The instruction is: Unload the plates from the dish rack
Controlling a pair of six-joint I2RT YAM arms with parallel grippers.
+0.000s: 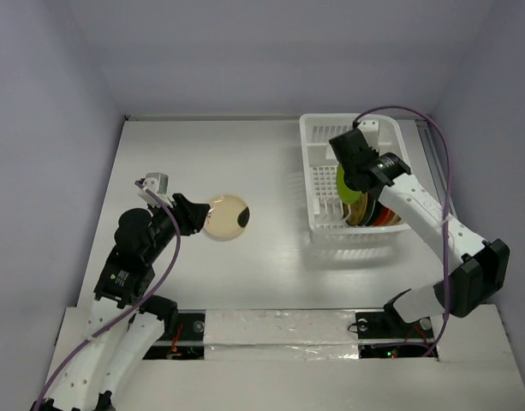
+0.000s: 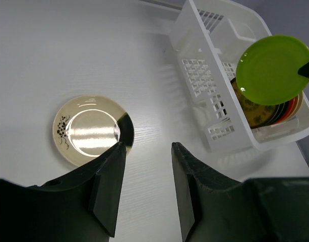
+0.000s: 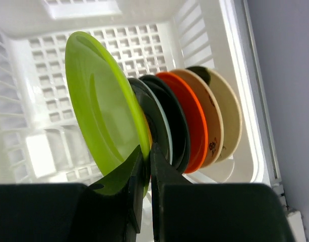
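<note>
Left claw (image 2: 146,146): jaws apart, empty, above white desk (image 2: 68,50), well left of white plastic slotted dish rack (image 1: 307,163); round cream plate (image 2: 91,130) lies flat there

Right claw (image 3: 146,154): pinched on rim of lime green round plate (image 3: 101,101), inside rack

Handling: lift straight up, clear of upright dark, orange-red and tan plates (image 3: 194,118) just behind

One dish rack (image 1: 318,141); eight plates (image 3: 194,121) as far as I can count: one lime green plate (image 3: 101,106), six more racked, one cream plate (image 1: 227,215) outside
</note>
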